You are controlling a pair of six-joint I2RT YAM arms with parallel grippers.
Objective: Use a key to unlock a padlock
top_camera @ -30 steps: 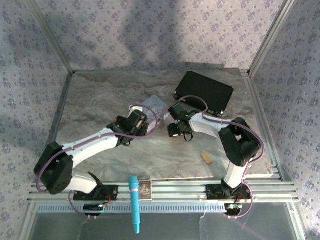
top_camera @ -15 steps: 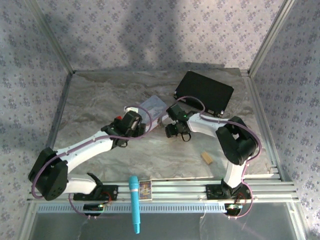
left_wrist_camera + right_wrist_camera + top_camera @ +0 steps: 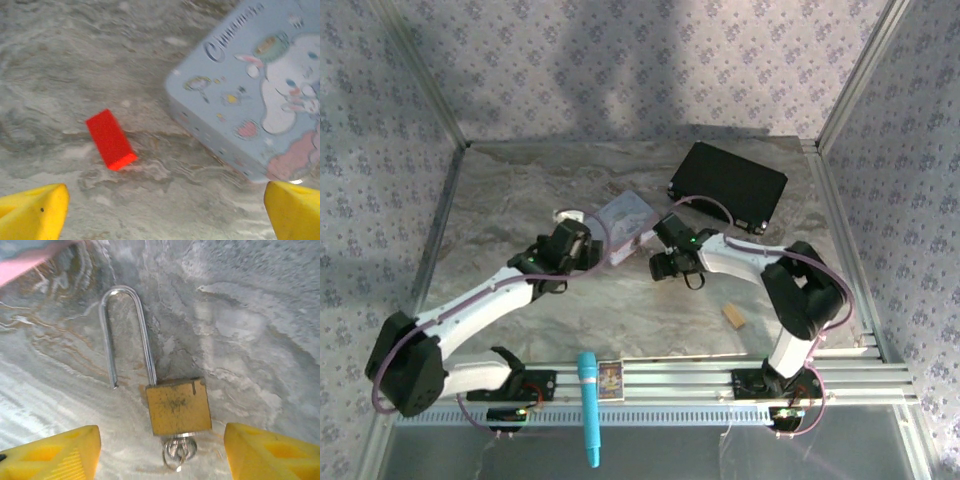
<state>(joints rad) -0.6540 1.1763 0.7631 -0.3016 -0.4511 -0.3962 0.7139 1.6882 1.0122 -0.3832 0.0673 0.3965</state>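
Note:
In the right wrist view the padlock [image 3: 178, 406] lies flat on the marbled tabletop. Its brass body is square and its thin steel shackle [image 3: 125, 330] stands open, one end free of the body. The key [image 3: 179, 450] sits in the bottom of the lock with its silvery ring showing. My right gripper [image 3: 162, 460] is open, its yellow fingers [image 3: 50, 452] well apart on either side of the key and touching nothing. My left gripper [image 3: 165, 220] is open over bare table, beside the pale blue tin [image 3: 250, 95].
A small red block [image 3: 111, 140] lies ahead of the left gripper [image 3: 585, 248]. The blue tin [image 3: 625, 220] sits between both arms, the right gripper [image 3: 662, 266] beside it. A black case [image 3: 728, 185] lies back right, a tan block [image 3: 733, 316] front right, a teal handle [image 3: 588, 405] on the front rail.
The left arm has drawn back to the left, away from the tin. The right gripper has shifted slightly near the padlock.

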